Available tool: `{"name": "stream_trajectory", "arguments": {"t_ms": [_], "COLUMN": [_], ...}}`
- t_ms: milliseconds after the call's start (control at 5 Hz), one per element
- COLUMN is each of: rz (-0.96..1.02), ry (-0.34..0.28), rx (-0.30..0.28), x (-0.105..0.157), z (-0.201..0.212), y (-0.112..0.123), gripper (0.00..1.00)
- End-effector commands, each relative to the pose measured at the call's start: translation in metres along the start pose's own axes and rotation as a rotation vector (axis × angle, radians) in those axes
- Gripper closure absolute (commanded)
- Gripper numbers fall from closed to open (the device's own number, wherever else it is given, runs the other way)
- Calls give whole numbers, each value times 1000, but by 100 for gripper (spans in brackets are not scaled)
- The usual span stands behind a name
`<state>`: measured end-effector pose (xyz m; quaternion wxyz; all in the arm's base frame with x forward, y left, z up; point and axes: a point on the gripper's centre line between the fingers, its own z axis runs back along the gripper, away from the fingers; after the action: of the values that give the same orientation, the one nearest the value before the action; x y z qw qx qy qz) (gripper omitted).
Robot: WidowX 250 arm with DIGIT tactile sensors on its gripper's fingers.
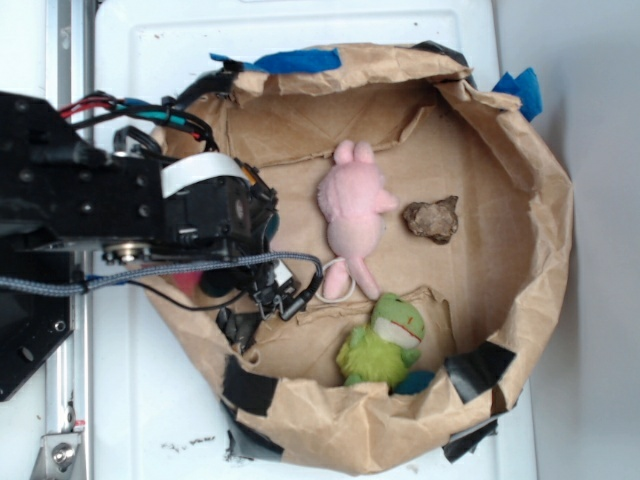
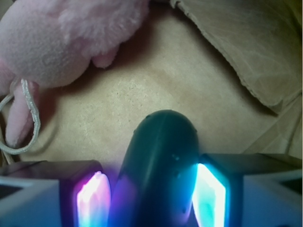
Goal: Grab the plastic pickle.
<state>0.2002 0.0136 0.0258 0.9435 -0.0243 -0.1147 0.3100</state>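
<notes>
The plastic pickle (image 2: pixel 163 161) is a dark teal-green capsule that fills the lower middle of the wrist view, its rounded end pointing away from the camera. My gripper (image 2: pixel 149 191) is shut on it. The glowing pink pad (image 2: pixel 92 201) sits against its left side and the cyan pad (image 2: pixel 210 198) against its right. In the exterior view my black arm (image 1: pixel 200 205) reaches into the left side of the brown paper basin (image 1: pixel 520 150) and covers the fingers. Only a teal sliver of the pickle (image 1: pixel 272 226) shows beside the wrist.
A pink plush (image 1: pixel 352 205) lies just right of the gripper, close at upper left in the wrist view (image 2: pixel 61 38), with a white loop (image 1: pixel 338 280). A lime-green frog plush (image 1: pixel 385 340), a small blue object (image 1: pixel 415 381) and a brown lump (image 1: pixel 432 218) lie further right. Crumpled paper walls ring everything.
</notes>
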Motion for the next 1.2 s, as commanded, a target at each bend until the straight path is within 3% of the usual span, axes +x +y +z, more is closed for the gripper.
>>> {"name": "stream_trajectory", "arguments": {"t_ms": [0, 200, 400, 600, 800, 1000], "rz": [-40, -229, -285, -333, -316, -349], "ry": [31, -16, -63, 57, 0, -19], "rx": [3, 28, 34, 33, 92, 56], "x": [10, 31, 49, 79, 91, 93], "z": [17, 50, 81, 79, 83, 84], "y": [-5, -38, -67, -97, -95, -83], "gripper": [100, 100, 100, 100, 100, 100]}}
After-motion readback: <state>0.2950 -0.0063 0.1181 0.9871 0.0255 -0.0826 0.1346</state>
